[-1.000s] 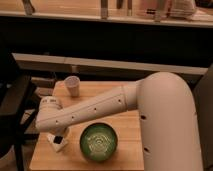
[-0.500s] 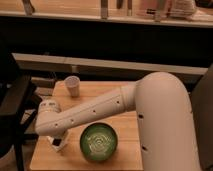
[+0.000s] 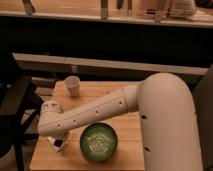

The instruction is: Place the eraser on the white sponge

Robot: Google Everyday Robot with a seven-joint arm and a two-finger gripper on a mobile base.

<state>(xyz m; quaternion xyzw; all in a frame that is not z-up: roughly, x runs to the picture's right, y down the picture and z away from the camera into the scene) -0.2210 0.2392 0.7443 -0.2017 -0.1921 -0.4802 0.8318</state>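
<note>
My arm reaches from the right across the wooden table (image 3: 125,135) to its front left corner. The gripper (image 3: 58,143) hangs below the wrist, low over the tabletop, left of the green bowl (image 3: 99,141). It is shut. A small dark thing shows at its tips; I cannot tell whether this is the eraser or whether it is held. A pale flat patch (image 3: 51,106) just above the wrist is part of the arm itself.
A pale paper cup (image 3: 73,85) stands upright at the table's back left. A dark chair (image 3: 15,110) stands close to the left edge. A dark counter runs behind the table.
The wrist end of the arm has shifted only slightly over the front left corner. Cup and bowl have not moved.
</note>
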